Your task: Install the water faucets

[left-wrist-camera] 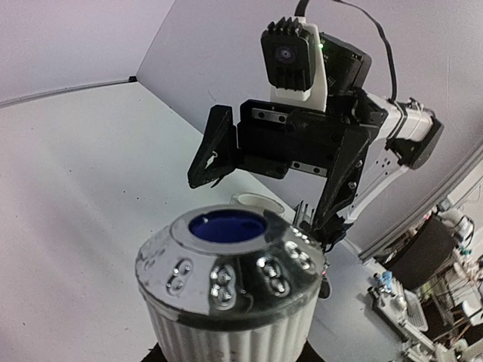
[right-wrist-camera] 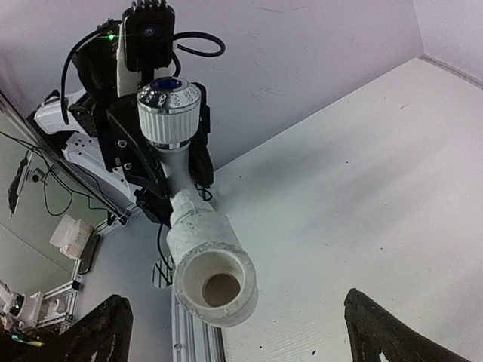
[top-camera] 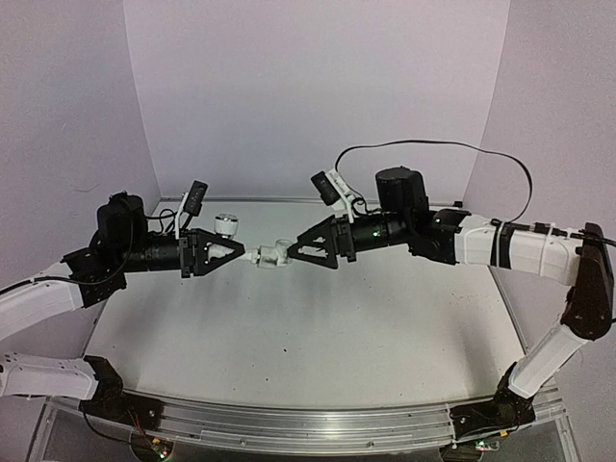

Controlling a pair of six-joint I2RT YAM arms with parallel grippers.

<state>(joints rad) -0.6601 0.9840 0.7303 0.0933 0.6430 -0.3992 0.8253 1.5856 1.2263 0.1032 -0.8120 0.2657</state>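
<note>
The water faucets (top-camera: 258,255) read as one joined white piece, held level in the air over the middle of the counter (top-camera: 289,337), between the two arms. The ribbed knob (right-wrist-camera: 168,113) with its chrome cap points up at the left end. The open socket end (right-wrist-camera: 215,283) faces the right arm. It is presumably held aloft like this so both arms can come at it end-on and turn one part against the other without the counter in the way. The left gripper (top-camera: 234,253) is clenched on the faucet body just beneath the knob and carries the whole piece alone. The right gripper (top-camera: 292,252) is spread wide, its fingers (right-wrist-camera: 106,328) standing either side of the socket end, apart from it and touching nothing. Judgement: the parts look mated, but these views don't show whether the thread is fully seated.
</note>
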